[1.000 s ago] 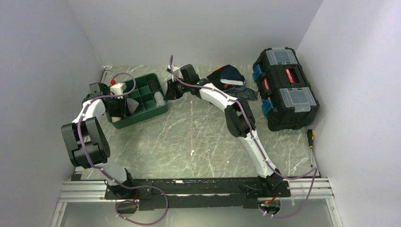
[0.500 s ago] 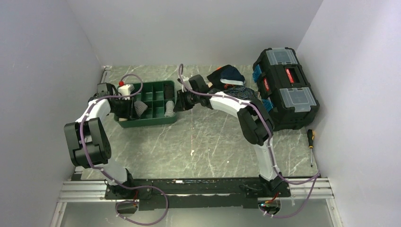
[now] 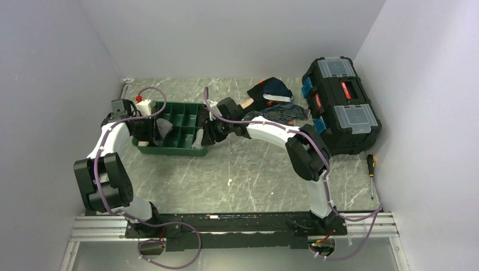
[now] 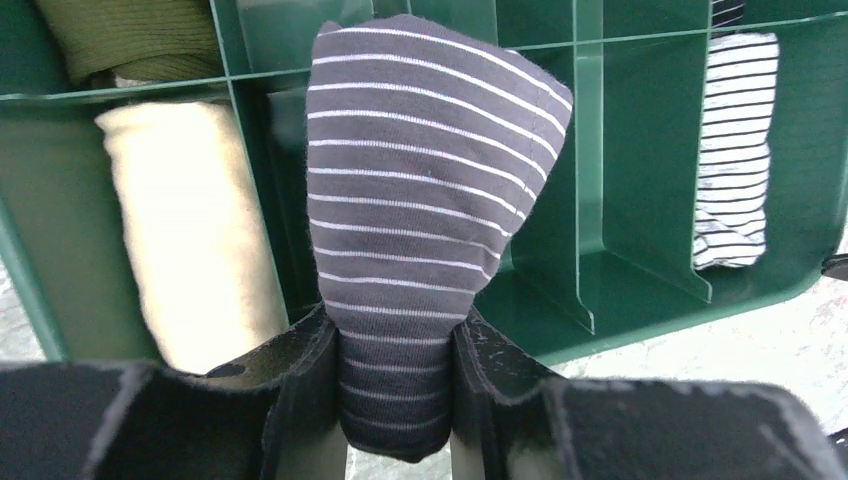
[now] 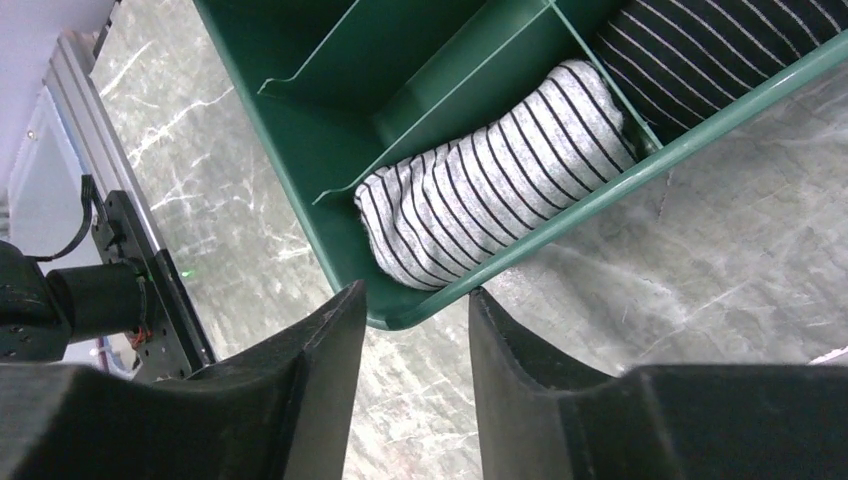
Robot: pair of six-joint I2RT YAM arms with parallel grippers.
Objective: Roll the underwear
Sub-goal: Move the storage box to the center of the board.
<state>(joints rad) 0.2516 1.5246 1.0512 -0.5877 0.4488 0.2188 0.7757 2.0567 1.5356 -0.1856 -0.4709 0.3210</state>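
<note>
The right tool [image 5: 415,300] is unclenched. Its jaws stand apart just off the corner of the green divided tray [image 5: 320,60], with bare table [image 5: 620,300] showing between them.

Just past that corner lies the underwear [image 5: 495,190], already a roll, lying along the rim in the tray's corner compartment. It looks thin, light and limp, so it should squash readily and loosen if pulled by one end. The best hold is probably from above, across the middle of the roll and pinching its whole thickness. The divider and rim leave little room on either side.

Further along the tray, the left tool [image 4: 395,335] is clamped on the lower end of a dark grey roll with white stripes [image 4: 420,200], holding it above the compartments. A cream roll [image 4: 190,230] lies beside it.

Beyond the tray, loose garments [image 3: 277,104] are heaped beside a black toolbox [image 3: 342,104].
</note>
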